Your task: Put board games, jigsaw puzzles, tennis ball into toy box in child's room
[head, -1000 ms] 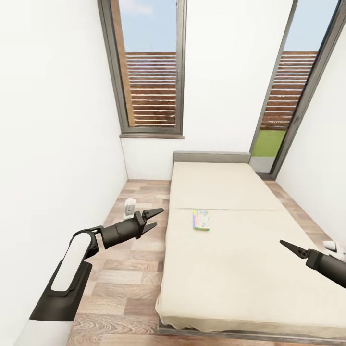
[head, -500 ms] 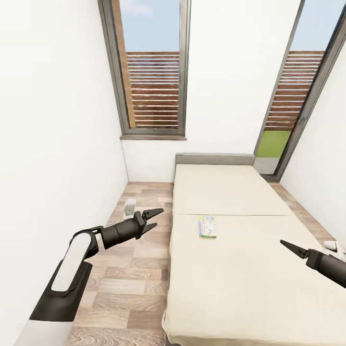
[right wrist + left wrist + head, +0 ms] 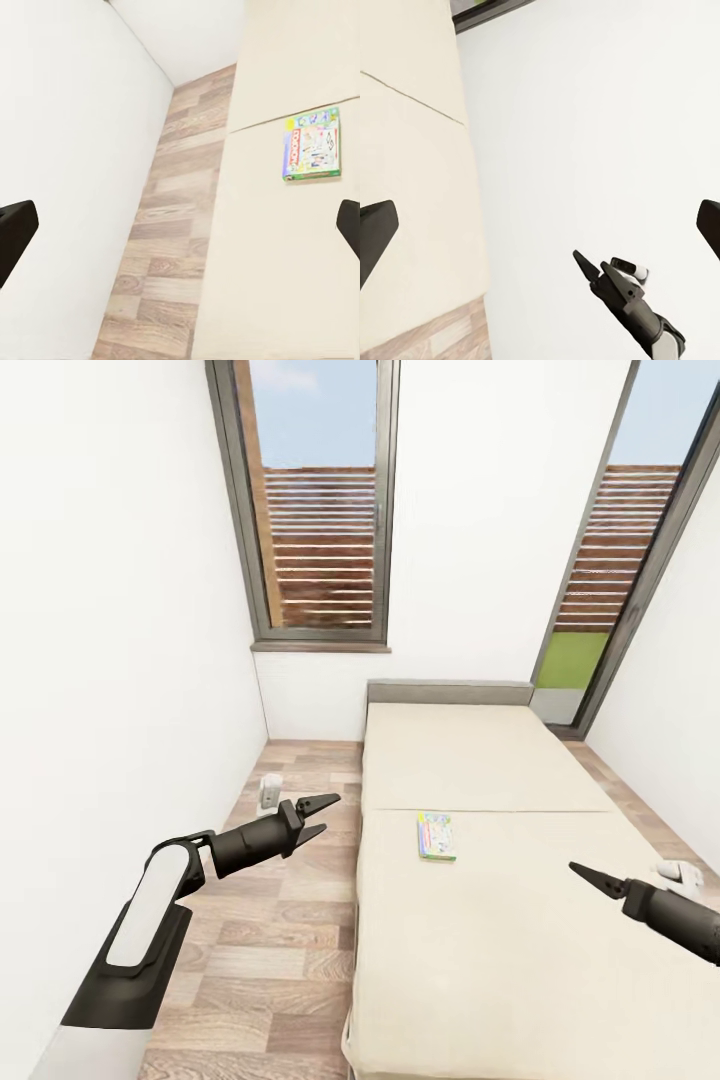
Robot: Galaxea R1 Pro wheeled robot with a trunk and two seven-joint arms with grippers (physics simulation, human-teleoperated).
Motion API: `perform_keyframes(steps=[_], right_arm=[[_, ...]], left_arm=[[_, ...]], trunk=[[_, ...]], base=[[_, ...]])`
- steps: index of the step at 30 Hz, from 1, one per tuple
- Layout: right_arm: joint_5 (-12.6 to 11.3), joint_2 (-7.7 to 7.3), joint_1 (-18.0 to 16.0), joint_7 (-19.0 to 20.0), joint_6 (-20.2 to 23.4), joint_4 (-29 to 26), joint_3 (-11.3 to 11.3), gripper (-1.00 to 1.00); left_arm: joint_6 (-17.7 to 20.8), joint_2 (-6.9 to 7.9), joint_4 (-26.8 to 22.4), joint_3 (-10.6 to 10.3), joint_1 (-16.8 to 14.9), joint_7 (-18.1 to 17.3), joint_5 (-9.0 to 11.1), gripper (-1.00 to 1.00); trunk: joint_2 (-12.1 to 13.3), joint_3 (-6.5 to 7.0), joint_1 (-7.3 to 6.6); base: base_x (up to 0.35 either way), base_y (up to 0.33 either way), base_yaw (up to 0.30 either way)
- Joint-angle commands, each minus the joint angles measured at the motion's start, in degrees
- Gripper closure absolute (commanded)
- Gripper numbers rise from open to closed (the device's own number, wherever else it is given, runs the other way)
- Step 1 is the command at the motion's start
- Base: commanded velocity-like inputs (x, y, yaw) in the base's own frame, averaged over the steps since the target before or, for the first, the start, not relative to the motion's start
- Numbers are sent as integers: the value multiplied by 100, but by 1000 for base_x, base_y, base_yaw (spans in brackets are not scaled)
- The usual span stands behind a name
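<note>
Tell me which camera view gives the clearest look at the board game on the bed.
The right wrist view: the Monopoly board game appears large, its printed lid readable. The head view shows it small, flat on the bed.

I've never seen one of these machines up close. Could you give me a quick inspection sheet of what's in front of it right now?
Surface: beige bed, flat and mostly bare.
Job's things: one board game, white-green box, lying flat on the bed near its middle seam.
Clutter: none seen.
Grippers: left gripper open, empty, over the floor beside the bed; right gripper over the bed, holding nothing, opening unclear.
Cables: nothing seen.
Surroundings: white walls, two tall windows with slatted screens outside.
</note>
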Motion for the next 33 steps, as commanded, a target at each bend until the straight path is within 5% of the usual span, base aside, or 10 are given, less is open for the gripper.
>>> perform_keyframes(steps=[1,11,33], right_arm=[[15,-4,-7,17,23,-1,66,-100],[132,-20,-10,-1,27,-1,287,-100],[162,-39,-11,4,20,-1,322,-100]], left_arm=[[9,5,-2,-4,-5,53,58,-100],[9,8,3,-1,-5,47,60,-100],[12,9,5,-1,-5,48,61,-100]], trunk=[[-12,-12,4],[-12,-12,4],[-12,-12,4]], base=[[9,6,0],[44,67,0],[50,77,-22]])
